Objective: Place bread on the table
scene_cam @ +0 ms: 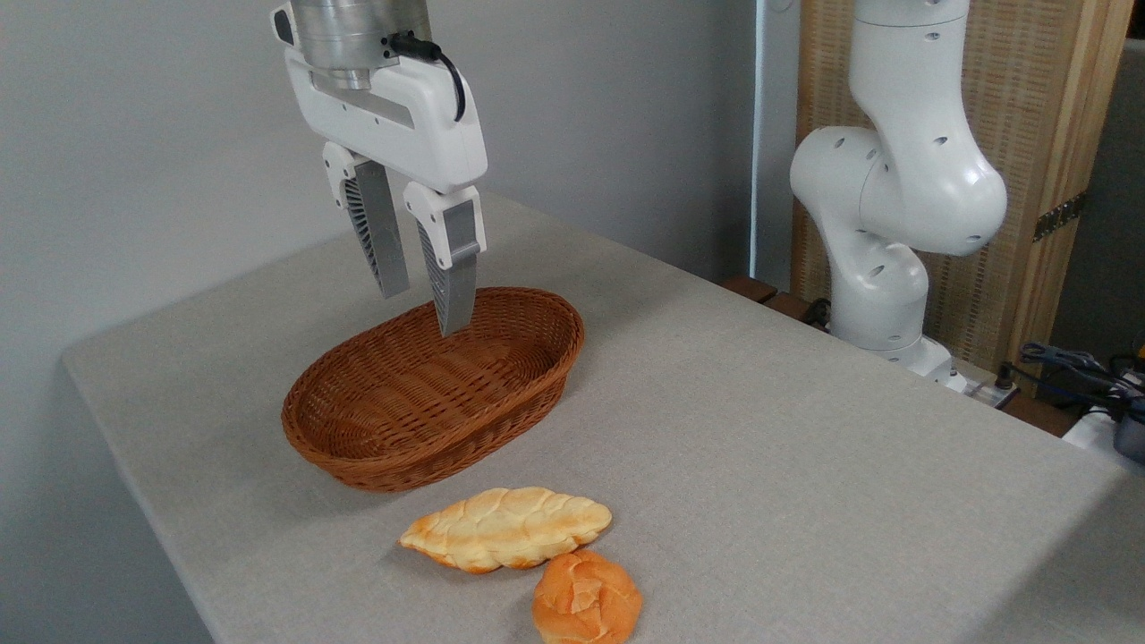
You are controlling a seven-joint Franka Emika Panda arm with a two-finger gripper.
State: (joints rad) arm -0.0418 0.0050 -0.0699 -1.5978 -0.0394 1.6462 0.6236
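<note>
Bread lies on table; no writing readable.

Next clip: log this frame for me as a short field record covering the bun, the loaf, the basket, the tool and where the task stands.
bread: round orange-brown bun lying on the table near the front edge
braided loaf: pale yellow, on the table just behind and left of the bun, between it and the basket
basket: brown wicker oval, nothing visible inside
tool: open, holding nothing, hanging above the basket's far side
task status: bun is on the table, outside the basket
</note>
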